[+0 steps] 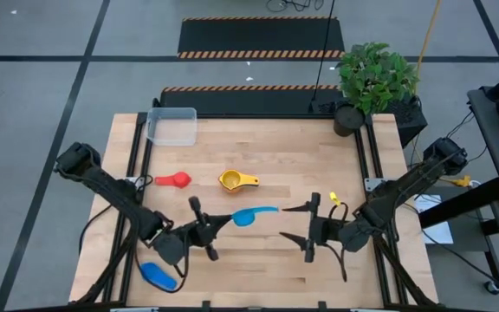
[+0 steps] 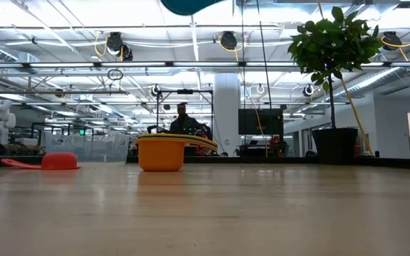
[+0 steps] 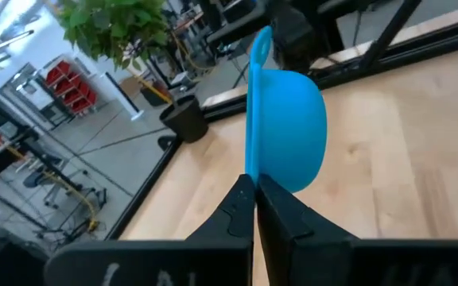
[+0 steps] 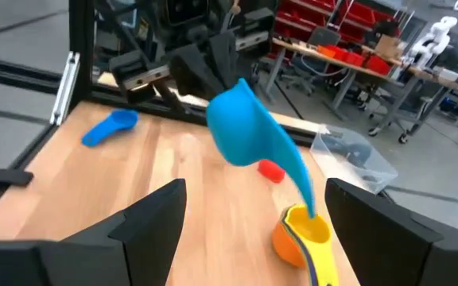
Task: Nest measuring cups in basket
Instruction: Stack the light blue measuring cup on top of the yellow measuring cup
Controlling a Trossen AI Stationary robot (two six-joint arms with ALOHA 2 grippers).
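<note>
My left gripper (image 1: 224, 220) is shut on a light blue measuring cup (image 1: 249, 214), held in the air mid-table, also in the left wrist view (image 3: 289, 127) and at the low view's top (image 2: 187, 6). My right gripper (image 1: 284, 222) is open just right of the cup's handle and touches nothing; its wrist view shows the cup (image 4: 249, 131) ahead of its fingers. A yellow cup sits inside an orange one (image 1: 236, 180) on the table. The red cup (image 1: 176, 179) and a darker blue cup (image 1: 157, 275) lie on the wood. The clear basket (image 1: 172, 126) stands at the far left corner. Green and navy cups are out of view. My left gripper pinches the light blue cup's rim (image 3: 250, 168) at the side opposite its handle, between the two fingers (image 3: 237, 210). The fingers come about level from the table's left. The cup is lifted clear and turned on its side, with its handle (image 1: 269, 209) pointing toward the right gripper.
A black plant pot (image 1: 351, 115) with a leafy plant stands at the table's far right corner. Black frame rails run along the left and right table edges. Bare wood lies between the cups and the basket. A person shows far off in the low view (image 2: 182, 117).
</note>
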